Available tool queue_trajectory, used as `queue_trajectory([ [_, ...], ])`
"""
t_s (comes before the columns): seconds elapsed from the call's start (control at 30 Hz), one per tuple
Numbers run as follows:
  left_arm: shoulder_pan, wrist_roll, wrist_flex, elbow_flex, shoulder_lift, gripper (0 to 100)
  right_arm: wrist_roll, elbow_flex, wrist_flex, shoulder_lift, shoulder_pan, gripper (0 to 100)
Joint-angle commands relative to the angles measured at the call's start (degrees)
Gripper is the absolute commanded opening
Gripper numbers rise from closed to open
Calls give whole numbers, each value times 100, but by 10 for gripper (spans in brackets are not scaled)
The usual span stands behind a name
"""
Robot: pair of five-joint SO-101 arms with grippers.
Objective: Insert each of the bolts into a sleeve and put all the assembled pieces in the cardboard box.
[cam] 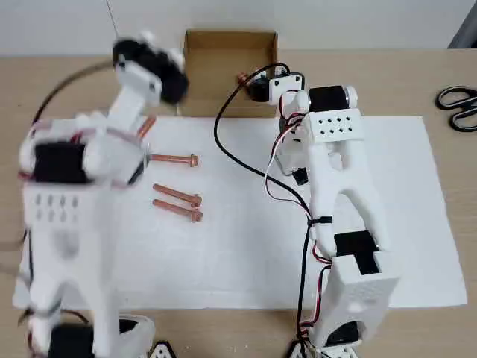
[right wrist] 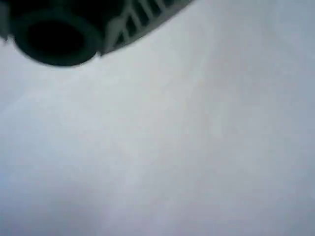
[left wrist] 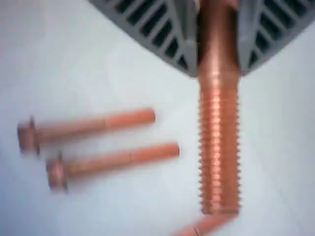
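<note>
Copper bolt (left wrist: 219,147) is pinched in the left tool (left wrist: 218,66) over paper (cam: 246,253) near the counter's (cam: 15,89) left edge, where three loose bolts (cam: 177,195) lie. Right tool (cam: 250,83) hangs at the box (cam: 231,34) by the far edge, grip unclear.

Pale wall (cam: 335,19), wooden table (cam: 417,82), white sheet (cam: 246,261), scissors (cam: 458,104) at edge
</note>
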Motion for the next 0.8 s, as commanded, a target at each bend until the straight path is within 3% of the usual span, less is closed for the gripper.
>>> queue_trajectory([
  [0.0,44,-1257,97,1059,-1046,5,-53,-26,13,-418,-31,4],
  [0.13,44,-2708,-167,2404,-1266,5,-53,-26,22,-418,-31,4],
  [0.23,44,-3077,-809,3187,-1266,5,-53,-18,31,-418,-31,4],
  [0.4,44,-3200,-1943,3916,-1292,5,-53,0,31,-418,-31,4],
  [0.77,695,-3200,-2066,4620,-1257,21,-53,0,31,-418,-31,4],
])
